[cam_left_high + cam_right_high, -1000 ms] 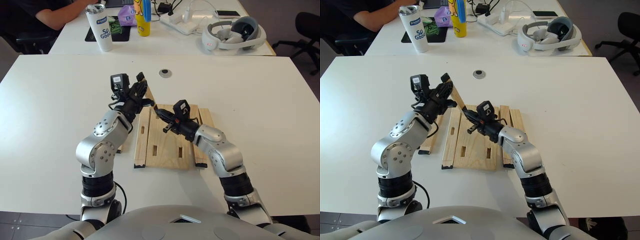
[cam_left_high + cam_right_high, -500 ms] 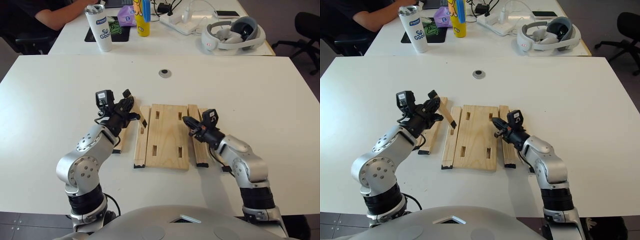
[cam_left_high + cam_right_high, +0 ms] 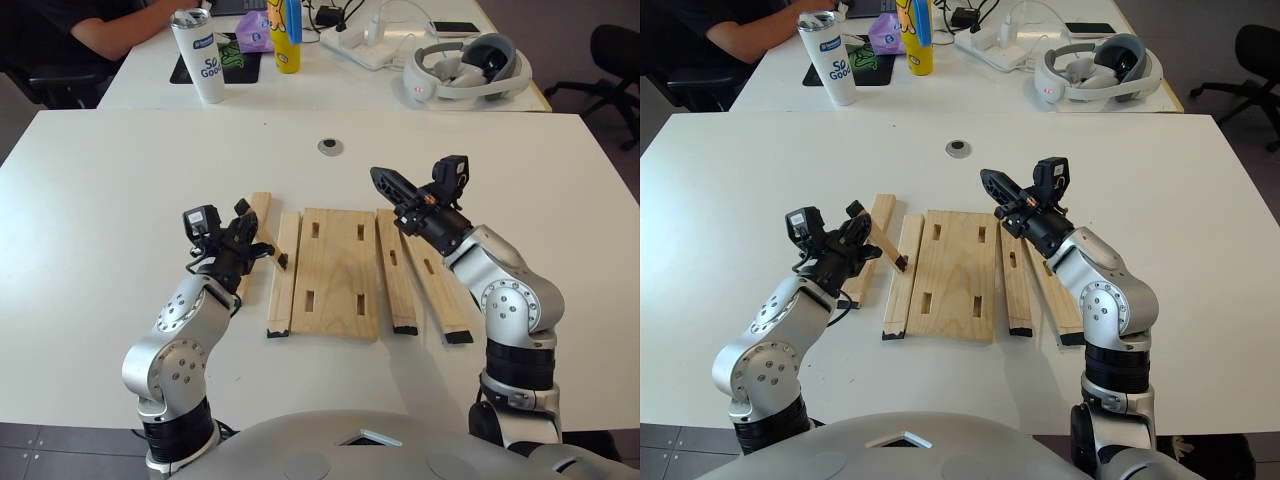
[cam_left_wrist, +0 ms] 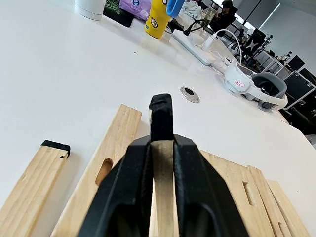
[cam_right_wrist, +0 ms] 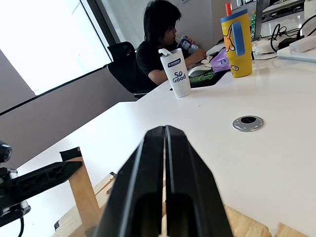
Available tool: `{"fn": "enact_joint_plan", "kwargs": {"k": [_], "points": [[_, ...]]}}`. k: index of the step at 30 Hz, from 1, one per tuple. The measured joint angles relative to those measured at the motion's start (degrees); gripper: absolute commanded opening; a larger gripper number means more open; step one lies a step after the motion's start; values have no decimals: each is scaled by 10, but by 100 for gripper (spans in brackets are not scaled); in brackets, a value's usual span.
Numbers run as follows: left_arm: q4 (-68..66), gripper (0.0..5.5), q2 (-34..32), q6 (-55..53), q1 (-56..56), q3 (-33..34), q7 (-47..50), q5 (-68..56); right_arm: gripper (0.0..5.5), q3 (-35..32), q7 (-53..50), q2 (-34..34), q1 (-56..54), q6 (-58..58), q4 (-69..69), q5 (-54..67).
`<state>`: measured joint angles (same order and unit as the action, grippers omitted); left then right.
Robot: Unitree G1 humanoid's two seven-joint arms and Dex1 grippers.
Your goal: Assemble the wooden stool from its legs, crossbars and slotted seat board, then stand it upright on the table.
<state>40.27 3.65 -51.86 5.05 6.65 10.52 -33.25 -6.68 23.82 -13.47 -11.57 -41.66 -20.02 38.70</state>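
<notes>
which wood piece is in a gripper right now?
The short black-tipped crossbar, clamped in the left gripper; seat board and long legs lie flat on the table.

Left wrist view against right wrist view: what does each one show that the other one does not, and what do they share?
Left wrist view alone: the white headset on the far table. Right wrist view alone: the right gripper, its fingers shut with nothing between them. Shared: the left gripper shut on a black-tipped wooden piece, the round grommet in the table and the yellow bottle.
</notes>
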Motion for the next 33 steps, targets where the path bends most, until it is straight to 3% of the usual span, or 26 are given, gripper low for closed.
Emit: {"fn": "enact_joint_plan", "kwargs": {"k": [23, 27, 33], "points": [[-35, 44, -6, 143, 49, -82, 0, 72, 0, 38, 32, -25, -27, -5, 32, 0], [-40, 44, -10, 183, 66, -121, -6, 122, 0, 52, 41, -33, -38, -6, 38, -2], [-17, 44, -74, 244, 123, -220, -18, 244, 0, 58, 50, -49, -49, -12, 37, -13]]}}
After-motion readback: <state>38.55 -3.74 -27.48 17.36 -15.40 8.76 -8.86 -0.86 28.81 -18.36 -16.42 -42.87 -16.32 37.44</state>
